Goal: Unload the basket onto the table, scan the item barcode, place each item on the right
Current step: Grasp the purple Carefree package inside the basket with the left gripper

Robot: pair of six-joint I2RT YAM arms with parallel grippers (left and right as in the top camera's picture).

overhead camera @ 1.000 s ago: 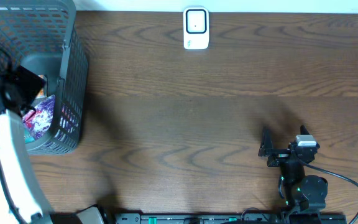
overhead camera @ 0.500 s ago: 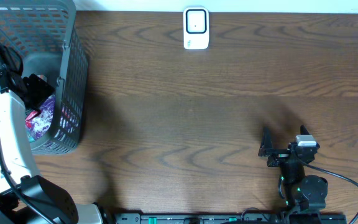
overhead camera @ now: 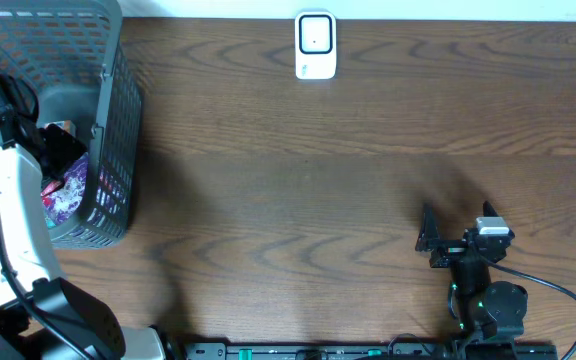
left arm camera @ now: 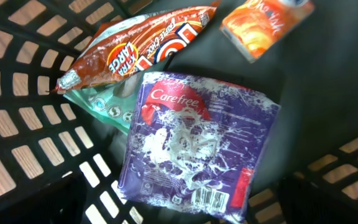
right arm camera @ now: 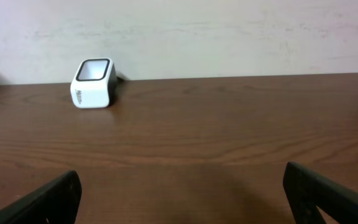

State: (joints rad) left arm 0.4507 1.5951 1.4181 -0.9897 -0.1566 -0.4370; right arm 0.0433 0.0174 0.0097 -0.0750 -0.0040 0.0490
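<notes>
Inside the grey mesh basket [overhead camera: 113,120] lies a purple Carefree packet [left arm camera: 197,146], its barcode [left arm camera: 207,198] face up near the lower edge. My left gripper [overhead camera: 54,150] hangs open just above it inside the basket, holding nothing; its dark fingertips barely show at the bottom corners of the left wrist view. The packet [overhead camera: 68,190] also shows from overhead. The white scanner [overhead camera: 315,45] stands at the table's far edge, also seen as the scanner [right arm camera: 93,83]. My right gripper [overhead camera: 436,240] rests open and empty at the front right.
The basket also holds an orange snack bag [left arm camera: 135,46], a small orange packet [left arm camera: 263,25] and a green pack [left arm camera: 101,102] under the purple one. Black mesh walls [left arm camera: 17,93] close in around the left gripper. Bare wooden table [overhead camera: 298,190] lies between basket and scanner.
The left arm has swung further into the basket, and its jaws have spread a little wider. The right arm has not moved.
</notes>
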